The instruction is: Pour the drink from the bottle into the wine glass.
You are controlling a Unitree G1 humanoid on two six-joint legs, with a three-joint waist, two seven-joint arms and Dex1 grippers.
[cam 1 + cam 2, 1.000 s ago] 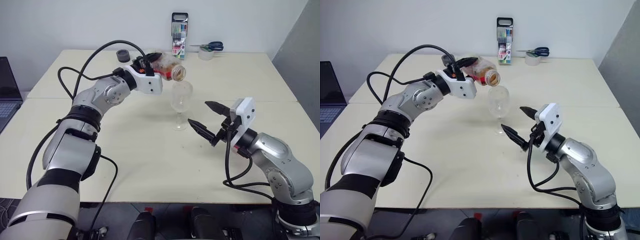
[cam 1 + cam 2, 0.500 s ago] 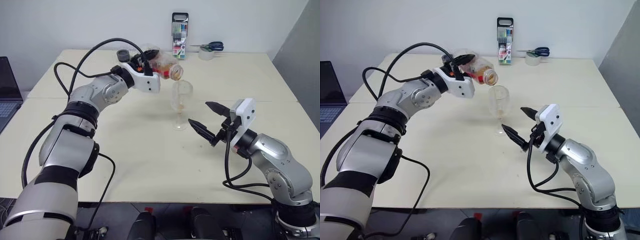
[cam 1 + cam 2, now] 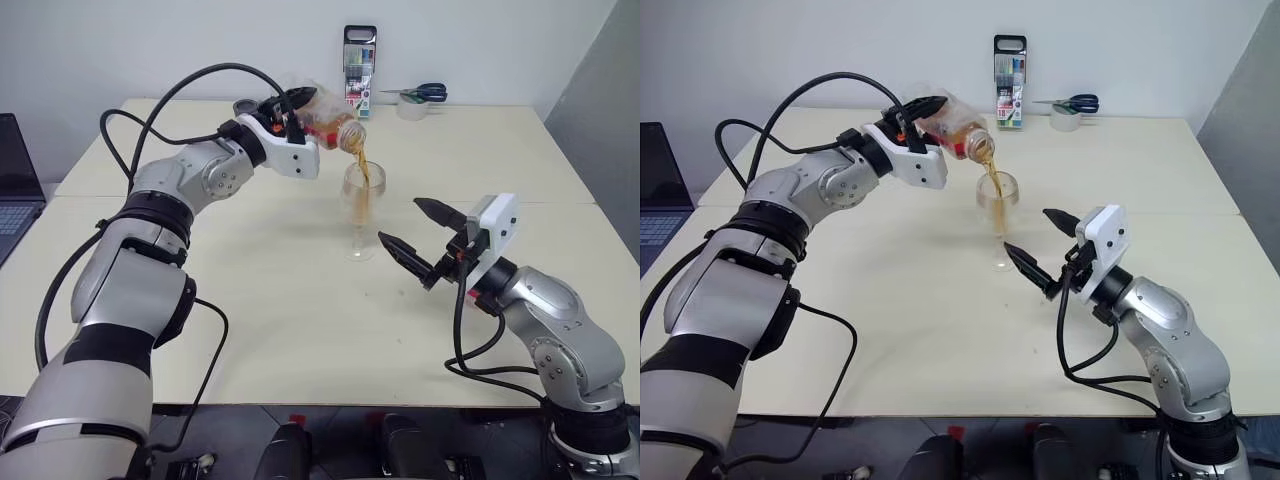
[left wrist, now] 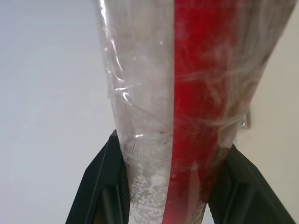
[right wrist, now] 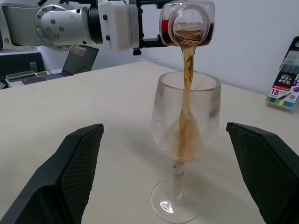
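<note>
Left eye view has the pour live: the left tool is clenched around the small clear plastic bottle with the red label strip, tipped with its open mouth angled down directly over the clear stemmed wine glass. A stream of reddish-brown translucent drink falls from the mouth into the bowl, and liquid is gathering low in the bowl. The glass stands upright on its round foot on the pale cream worktop, near the middle.

At about four o'clock from the glass, the right tool hangs just beside the stem, black fingers spread wide to either side and gripping nothing, clear of the glass.

Left wrist view shows the bottle wedged between that tool's two black fingers, red strip running up its wall.

At twelve o'clock from the glass, along the far edge, stand a tall pack of coloured markers, blue-handled scissors and a roll of tape.
</note>
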